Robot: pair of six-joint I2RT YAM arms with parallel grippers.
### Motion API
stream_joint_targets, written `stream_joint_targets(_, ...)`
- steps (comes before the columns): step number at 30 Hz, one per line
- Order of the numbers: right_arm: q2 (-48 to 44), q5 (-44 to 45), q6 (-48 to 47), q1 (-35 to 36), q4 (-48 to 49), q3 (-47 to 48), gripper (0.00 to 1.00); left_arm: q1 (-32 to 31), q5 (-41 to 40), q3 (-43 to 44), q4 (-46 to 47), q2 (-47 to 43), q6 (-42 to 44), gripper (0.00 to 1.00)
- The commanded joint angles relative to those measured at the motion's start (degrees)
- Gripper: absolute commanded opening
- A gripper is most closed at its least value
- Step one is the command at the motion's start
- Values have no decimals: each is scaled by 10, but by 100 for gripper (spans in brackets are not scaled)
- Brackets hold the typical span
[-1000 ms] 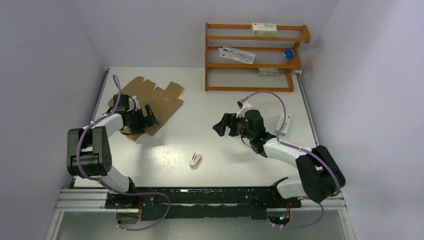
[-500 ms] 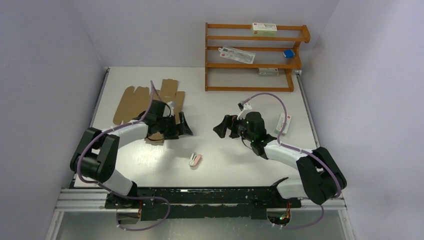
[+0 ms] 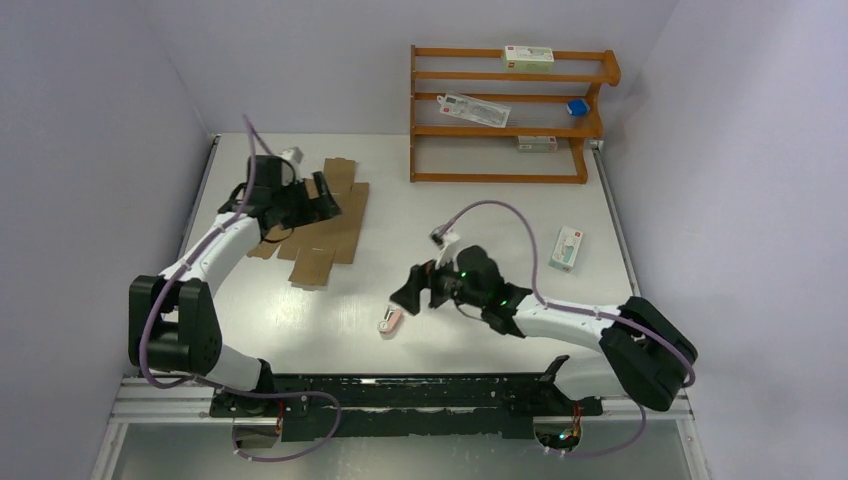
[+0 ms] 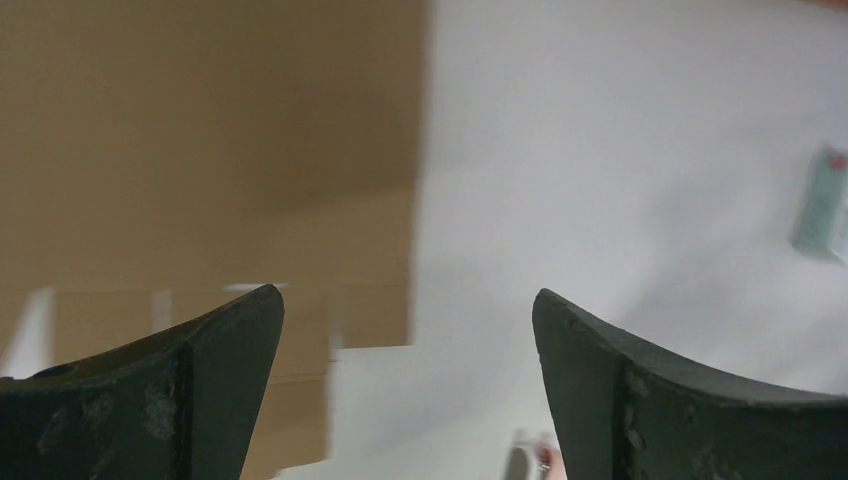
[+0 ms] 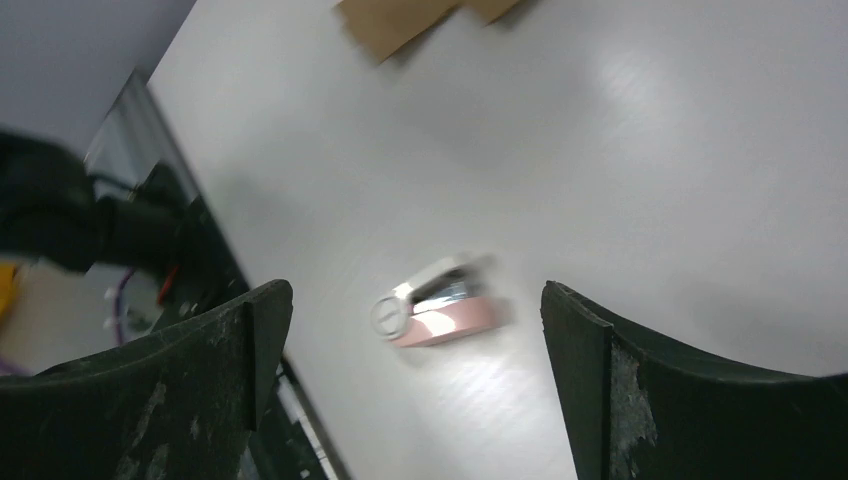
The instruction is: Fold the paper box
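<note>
Brown paper box (image 3: 330, 232), not yet folded
It is laid flat on the table (image 3: 480, 210), far left, flaps spread out.

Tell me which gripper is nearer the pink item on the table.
Right. The right gripper hangs open close beside the pink item, pointed at it. The left gripper is far off, over the paper box.

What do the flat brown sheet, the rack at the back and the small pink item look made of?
Paper box: matte brown cardboard, unprinted, a flat sheet with notched flaps. Rack: seemingly wood, orange-brown with a slight sheen. Small pink item: probably glossy plastic with a shiny metal part; blurred, so uncertain.
</note>
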Motion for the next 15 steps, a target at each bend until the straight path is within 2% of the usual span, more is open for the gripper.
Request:
stream_joint_targets(1,43,50,28,111,61,24,100,64,-36,-1,-55,3,68,100)
stream_joint_targets(5,104,79,55,192,138,38,100,78,-88,-1,-57,5,108,100)
stream_joint_targets(9,197,64,55,247,162,92,100,80,-123,-9,-47,4,133,100)
stream_joint_targets(15,287,96,108,263,233,94,100,81,-127,-28,-37,5,149,100)
